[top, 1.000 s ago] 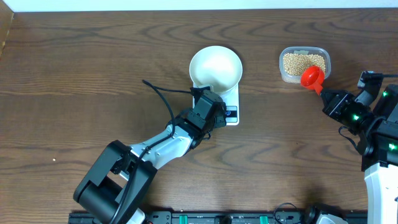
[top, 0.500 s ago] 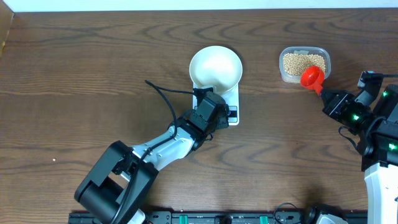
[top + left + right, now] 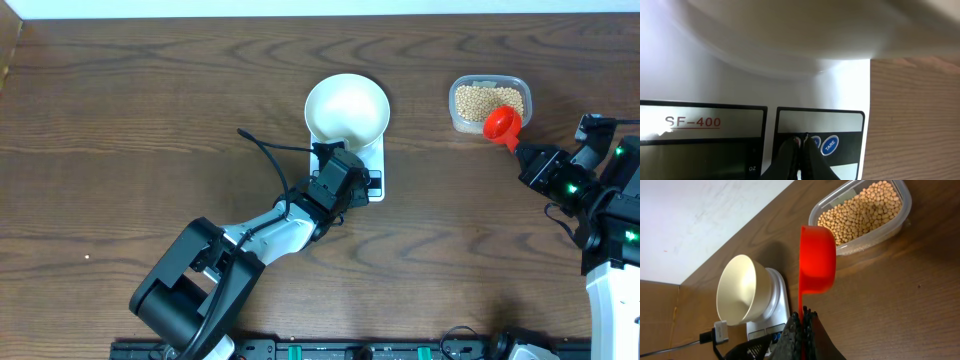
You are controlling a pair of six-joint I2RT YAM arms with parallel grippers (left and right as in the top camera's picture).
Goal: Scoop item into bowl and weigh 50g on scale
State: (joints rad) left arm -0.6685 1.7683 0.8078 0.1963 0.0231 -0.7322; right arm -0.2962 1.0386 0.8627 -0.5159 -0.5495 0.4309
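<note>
The white bowl [image 3: 346,106] stands on the white scale [image 3: 374,160] in the middle of the table. My left gripper [image 3: 360,183] is shut and empty. In the left wrist view its gripper [image 3: 801,142] tips rest on the scale's [image 3: 715,75] button panel, partly covering a blue button, just left of the blue TARE button [image 3: 830,145]. My right gripper [image 3: 804,314] is shut on the thin handle of a red scoop [image 3: 817,260]. The scoop [image 3: 502,124] hangs at the near edge of the clear tub of beans [image 3: 486,98] and looks empty from above.
A black cable [image 3: 270,155] runs from the left wrist across the table left of the scale. The clear tub [image 3: 890,227] sits at the back right. The right arm's body [image 3: 610,215] stands at the right table edge.
The left arm's elbow and base links have swung slightly right while its tips stay on the scale's button panel. The right arm and scoop have not moved.
</note>
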